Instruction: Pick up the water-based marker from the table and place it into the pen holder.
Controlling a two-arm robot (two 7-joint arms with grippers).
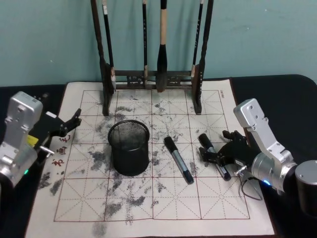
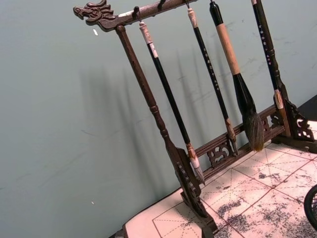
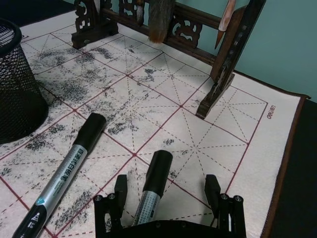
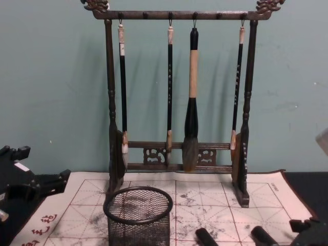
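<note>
Two water-based markers lie on the white mat of the table point(image 1: 69, 218). One marker point(image 1: 178, 159) point(image 3: 64, 181) lies loose right of the pen holder. The other marker point(image 1: 213, 154) point(image 3: 154, 183) lies between the fingers of my right gripper point(image 1: 217, 151) point(image 3: 166, 184), which is open and low over the mat, one finger on each side and clear of the marker. The pen holder point(image 1: 130, 148) point(image 4: 138, 215) point(image 3: 15, 94), a black mesh cup, stands upright left of both markers. My left gripper point(image 1: 70, 125) point(image 4: 36, 184) rests open at the mat's left edge.
A tall dark brush rack point(image 1: 153, 74) point(image 4: 177, 102) point(image 2: 198, 163) with several hanging brushes stands at the back of the mat. Its right foot point(image 3: 218, 94) is just beyond the right gripper. Dark tabletop point(image 1: 287, 99) borders the mat.
</note>
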